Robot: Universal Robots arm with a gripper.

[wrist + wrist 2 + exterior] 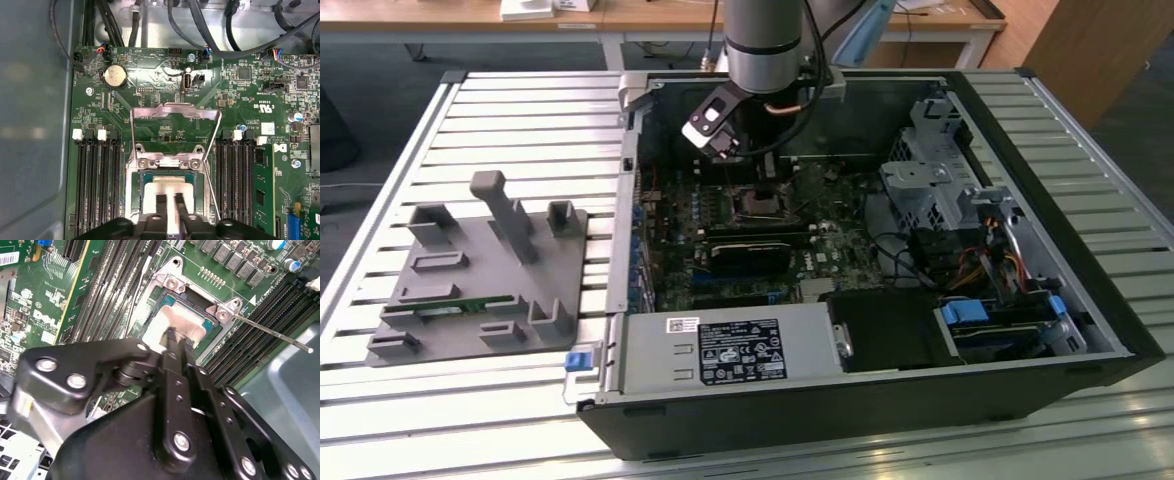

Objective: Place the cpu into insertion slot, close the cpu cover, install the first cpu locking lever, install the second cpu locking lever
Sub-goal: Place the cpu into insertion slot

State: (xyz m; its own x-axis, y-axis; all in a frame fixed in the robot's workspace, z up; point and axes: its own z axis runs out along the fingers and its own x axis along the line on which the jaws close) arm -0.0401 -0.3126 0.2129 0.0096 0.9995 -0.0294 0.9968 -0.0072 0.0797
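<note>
Off on the exterior view's left a gray fixture plate (480,270) sits on the slatted table (400,420), and next to it is the opened computer case (1107,300). The arm drops into the middle of it, with the gripper (767,183) right over the insertion slot (761,208). In both wrist views the cpu (170,186) already lies flat in the slot, straight under the fingertips (161,205), which are pinched nearly together, gripping nothing. Can't tell if they touch it. The cpu cover (175,111) stands flipped open just past the cpu.
</note>
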